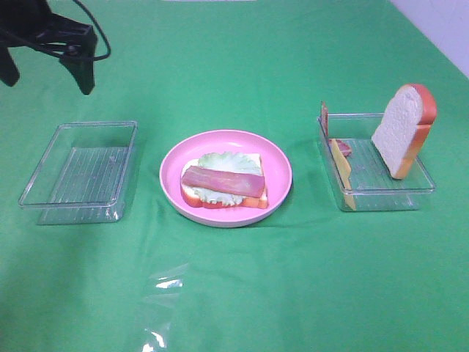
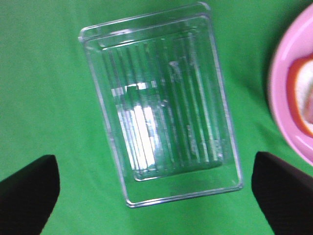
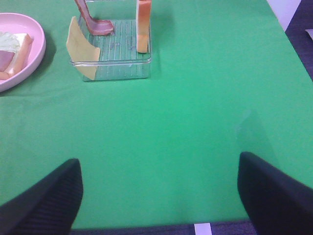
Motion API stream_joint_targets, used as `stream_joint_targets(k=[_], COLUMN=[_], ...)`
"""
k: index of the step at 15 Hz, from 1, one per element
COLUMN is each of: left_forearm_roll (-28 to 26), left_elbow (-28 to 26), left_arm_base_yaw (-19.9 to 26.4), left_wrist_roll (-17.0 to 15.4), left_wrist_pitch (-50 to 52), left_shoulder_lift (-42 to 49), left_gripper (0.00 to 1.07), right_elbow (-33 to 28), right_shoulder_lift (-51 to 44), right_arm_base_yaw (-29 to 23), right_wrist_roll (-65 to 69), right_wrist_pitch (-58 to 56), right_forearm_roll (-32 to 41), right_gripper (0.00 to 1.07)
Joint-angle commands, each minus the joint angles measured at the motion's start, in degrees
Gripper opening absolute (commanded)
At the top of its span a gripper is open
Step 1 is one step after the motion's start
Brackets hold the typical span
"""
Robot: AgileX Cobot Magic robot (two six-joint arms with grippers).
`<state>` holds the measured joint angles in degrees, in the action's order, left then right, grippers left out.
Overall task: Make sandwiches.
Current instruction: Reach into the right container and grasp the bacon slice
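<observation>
A half-built toy sandwich (image 1: 223,185) lies flat on the round pink plastic plate (image 1: 281,167) at the middle of the green cloth surface (image 1: 242,293). It is a white bread slice with orange-brown crust, with pale green lettuce on it and one pink-red bacon strip across the top. The plate appears to serve as the assembly spot, within reach of both arms.

The remaining parts wait in the clear ribbed plastic tray on the right (image 1: 381,192). A second white bread slice (image 1: 404,128) stands on edge and leans against the far wall. A thin yellow cheese slice (image 1: 342,172) is propped against the wall nearest the plate and rises past the rim. A spare bacon strip (image 1: 341,147) curls up beside it. Standing like this, each piece offers an edge for a pinch from above (a flat slice would be harder to get under).

The matching clear tray on the left (image 1: 73,207) holds nothing. The left gripper (image 2: 156,196) hangs above it, its black fingers (image 2: 29,196) spread wide with nothing between them. The right gripper (image 3: 161,196) hangs high over the near surface, well short of the right tray, its fingers also wide apart and bare.

Cheese looks like the next layer, and it falls to the right arm. The cloth between that gripper and the tray is open. The cheese lies close against the tray wall, so a finger must slip inside the rim without catching it.
</observation>
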<state>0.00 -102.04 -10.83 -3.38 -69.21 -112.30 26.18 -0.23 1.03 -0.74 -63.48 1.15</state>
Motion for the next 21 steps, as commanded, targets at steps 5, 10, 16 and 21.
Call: stream_joint_targets(k=[5,10,16,21], left_forearm_roll=[-0.34,0.0,-0.34,-1.15], left_elbow=[0.11,19.94,50.31,57.93], left_arm_base_yaw=[9.4,9.17,9.17,9.17], left_wrist_roll=[4.41,4.41,4.58,5.9], left_wrist_pitch=[-4.81,3.38,12.49,5.73], left_shoulder_lift=[0.63,19.14,55.35,75.4], left_gripper=[1.01,1.0,1.0,1.0], right_elbow=[-0.23,-0.23,-0.23,-0.23], right_shoulder_lift=[-0.92,-0.92,-0.92,-0.92], right_arm_base_yaw=[0.11,0.11,0.11,0.11], right_wrist_roll=[-0.52,-0.52,-0.52,-0.52], right_wrist_pitch=[0.34,0.34,0.34,0.34], right_forearm_roll=[0.11,0.11,0.11,0.11], right_gripper=[0.84,0.84,0.84,0.84])
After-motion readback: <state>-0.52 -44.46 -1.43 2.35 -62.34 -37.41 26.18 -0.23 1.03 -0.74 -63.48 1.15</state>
